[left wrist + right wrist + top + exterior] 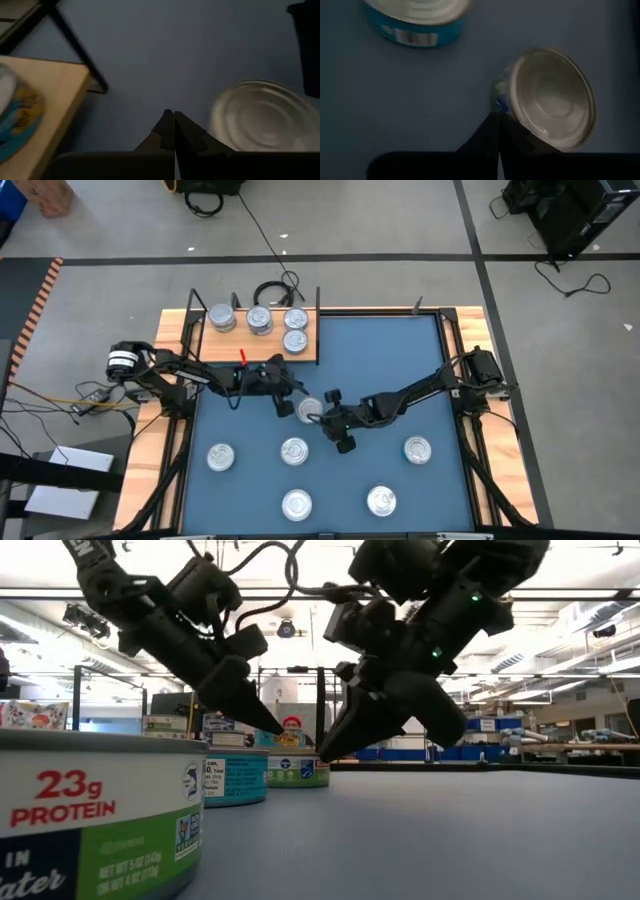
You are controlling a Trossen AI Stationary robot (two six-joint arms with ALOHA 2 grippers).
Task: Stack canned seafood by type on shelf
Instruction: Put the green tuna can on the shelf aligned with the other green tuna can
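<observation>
While both sets of fingers are pressed together and hold nothing, the left gripper (283, 406) and right gripper (327, 420) flank a low round silver tin (309, 410) on the blue table mat (400, 360), each tip just beside its wall. To lift it cleanly, one gripper should part its fingers and straddle the rim squarely. Several like tins sit on the light-brown wooden shelf (226, 348); five more tins lie scattered nearer the mat's front.
</observation>
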